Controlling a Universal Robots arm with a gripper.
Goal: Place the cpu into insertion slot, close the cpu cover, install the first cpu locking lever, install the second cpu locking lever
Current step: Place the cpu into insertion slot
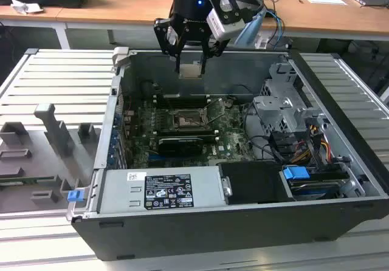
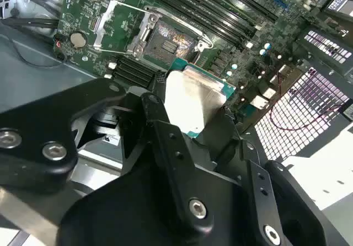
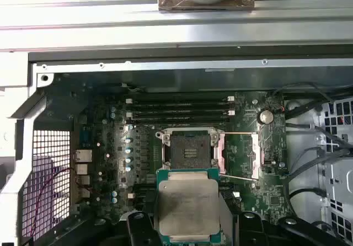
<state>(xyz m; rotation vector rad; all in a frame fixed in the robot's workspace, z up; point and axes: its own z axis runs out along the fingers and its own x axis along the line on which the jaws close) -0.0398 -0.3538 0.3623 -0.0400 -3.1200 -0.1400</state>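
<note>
My gripper hangs above the open computer case, shut on the cpu, a flat square chip with a pale silver face. In both wrist views the cpu sits between the black fingers, some way above the motherboard. The insertion slot lies open below and a little ahead of the chip. The cpu cover is swung open beside the slot. Two thin locking levers stand raised by the socket.
A long black graphics card lies near the socket, with memory slots on its other side. A silver power supply fills the case front. The drive cage and cables are at the exterior view's right, a grey foam tray at its left.
</note>
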